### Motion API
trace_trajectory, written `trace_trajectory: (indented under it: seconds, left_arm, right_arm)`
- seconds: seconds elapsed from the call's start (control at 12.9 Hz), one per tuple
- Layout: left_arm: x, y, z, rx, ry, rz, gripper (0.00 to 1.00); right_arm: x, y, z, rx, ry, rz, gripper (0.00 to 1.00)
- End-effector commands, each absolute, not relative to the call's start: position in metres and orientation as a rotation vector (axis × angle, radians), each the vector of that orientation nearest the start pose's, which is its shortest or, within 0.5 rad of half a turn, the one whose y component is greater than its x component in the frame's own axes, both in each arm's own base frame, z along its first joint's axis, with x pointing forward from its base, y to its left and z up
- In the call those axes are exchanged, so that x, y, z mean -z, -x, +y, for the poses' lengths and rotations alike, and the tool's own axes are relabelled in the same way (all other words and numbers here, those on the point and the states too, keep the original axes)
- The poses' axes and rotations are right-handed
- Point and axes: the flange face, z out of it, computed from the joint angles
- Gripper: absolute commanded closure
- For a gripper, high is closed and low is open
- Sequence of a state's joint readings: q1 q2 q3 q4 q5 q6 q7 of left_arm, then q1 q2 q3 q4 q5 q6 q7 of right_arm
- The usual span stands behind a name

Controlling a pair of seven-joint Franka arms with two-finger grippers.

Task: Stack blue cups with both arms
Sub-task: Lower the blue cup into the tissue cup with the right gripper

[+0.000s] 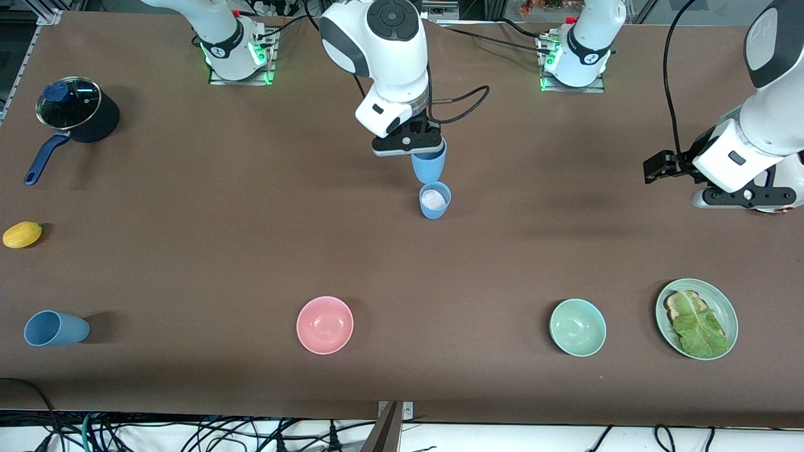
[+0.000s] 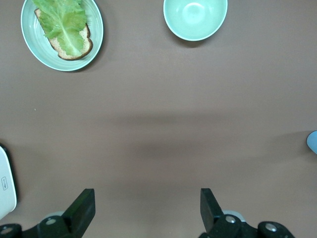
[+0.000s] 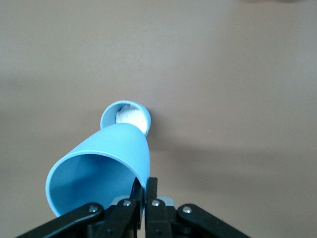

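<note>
My right gripper point(image 1: 419, 149) is shut on the rim of a blue cup point(image 1: 429, 165), one finger inside and one outside, and holds it in the air over a second blue cup point(image 1: 434, 200). That second cup stands upright mid-table with something white inside. In the right wrist view the held cup point(image 3: 99, 168) is tilted just above the standing cup point(image 3: 127, 115). A third blue cup point(image 1: 55, 328) lies on its side near the front camera at the right arm's end. My left gripper point(image 2: 147, 208) is open and empty, up over bare table at the left arm's end.
A pink bowl point(image 1: 325, 324), a pale-green bowl point(image 1: 577, 327) and a green plate point(image 1: 728, 311) with toast and lettuce sit along the near edge. A lidded dark pot point(image 1: 78, 111) and a yellow fruit point(image 1: 22, 234) sit at the right arm's end.
</note>
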State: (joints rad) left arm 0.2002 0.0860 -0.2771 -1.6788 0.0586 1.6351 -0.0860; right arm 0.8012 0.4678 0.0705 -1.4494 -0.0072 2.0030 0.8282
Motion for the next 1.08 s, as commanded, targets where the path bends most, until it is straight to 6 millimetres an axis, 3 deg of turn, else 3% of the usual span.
trace_trajectory:
  seconds: [0.0,0.31,0.7,1.01]
  left_arm:
    - [-0.531,-0.559,-0.029,-0.142,3.109,0.027,0.06]
    - [-0.521,-0.554,-0.028,-0.124,3.106,0.036,0.06]
    - [-0.524,-0.558,-0.018,-0.12,3.11,0.065,0.06]
    - [-0.524,-0.558,-0.017,-0.121,3.11,0.09,0.05]
  right_arm:
    - [-0.42,-0.482,0.536,0.113,3.064,-0.049,1.0]
    - [-0.419,-0.509,0.542,0.193,3.051,-0.023,1.0]
    - [-0.397,-0.504,0.559,0.199,3.049,-0.042,1.0]
    - [-0.391,-0.499,0.561,0.194,3.061,-0.051,1.0]
